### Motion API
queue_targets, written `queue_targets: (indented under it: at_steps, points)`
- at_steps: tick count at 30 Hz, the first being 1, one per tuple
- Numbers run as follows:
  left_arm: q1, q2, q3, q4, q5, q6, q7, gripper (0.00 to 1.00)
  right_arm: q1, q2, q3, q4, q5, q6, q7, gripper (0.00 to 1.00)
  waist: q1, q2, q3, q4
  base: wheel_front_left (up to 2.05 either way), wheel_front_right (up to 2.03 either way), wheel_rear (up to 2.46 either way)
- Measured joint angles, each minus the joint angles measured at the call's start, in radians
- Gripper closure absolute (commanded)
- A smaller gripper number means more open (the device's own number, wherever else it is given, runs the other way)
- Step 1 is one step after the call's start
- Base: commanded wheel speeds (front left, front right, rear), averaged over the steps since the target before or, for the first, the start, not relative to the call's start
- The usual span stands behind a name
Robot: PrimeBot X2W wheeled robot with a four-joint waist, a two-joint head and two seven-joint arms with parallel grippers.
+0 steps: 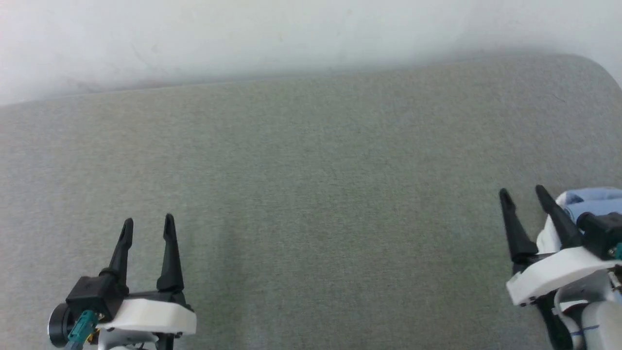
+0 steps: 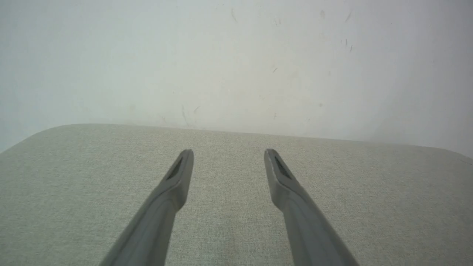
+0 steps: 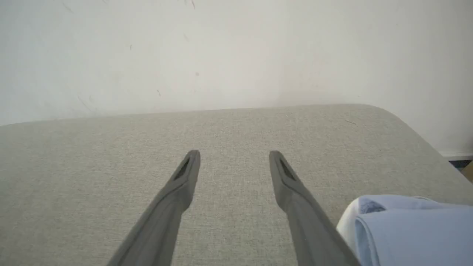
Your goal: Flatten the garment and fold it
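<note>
The garment (image 1: 595, 201) is a light-blue bundle of soft fabric lying folded at the right edge of the grey cloth-covered table (image 1: 311, 184), partly hidden behind my right arm. In the right wrist view the garment (image 3: 410, 229) lies at the lower right, just beside the right finger, with a rolled fold facing me. My right gripper (image 1: 524, 193) stands open just left of it with nothing between its fingers (image 3: 184, 173). My left gripper (image 1: 148, 222) is open and empty at the lower left, far from the garment; its fingers (image 2: 177, 177) hover over bare cloth.
A pale wall (image 1: 291, 34) runs close behind the table's far edge. The table's far right corner (image 3: 391, 114) is rounded, and a strip of floor (image 3: 462, 164) shows beyond it. Bare tabletop stretches between the two grippers.
</note>
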Motion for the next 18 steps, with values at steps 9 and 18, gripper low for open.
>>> queue_targets:
  at_steps: [9, 18]
  points:
    - [0.053, 0.048, 0.002, 0.033, 0.01, -0.025, 0.0, 0.0, 0.127, 0.077, -0.006, -0.158, -0.078, 0.0, -0.007, 0.0, -0.0001, 0.0, -0.071, 0.047, 0.0, 0.0, 0.0]
    - [0.074, 0.048, -0.029, 0.053, 0.007, -0.037, 0.0, 0.0, 0.212, 0.108, -0.032, -0.202, -0.107, 0.0, 0.013, 0.0, 0.0, 0.0, -0.115, 0.056, 0.0, 0.0, 0.0]
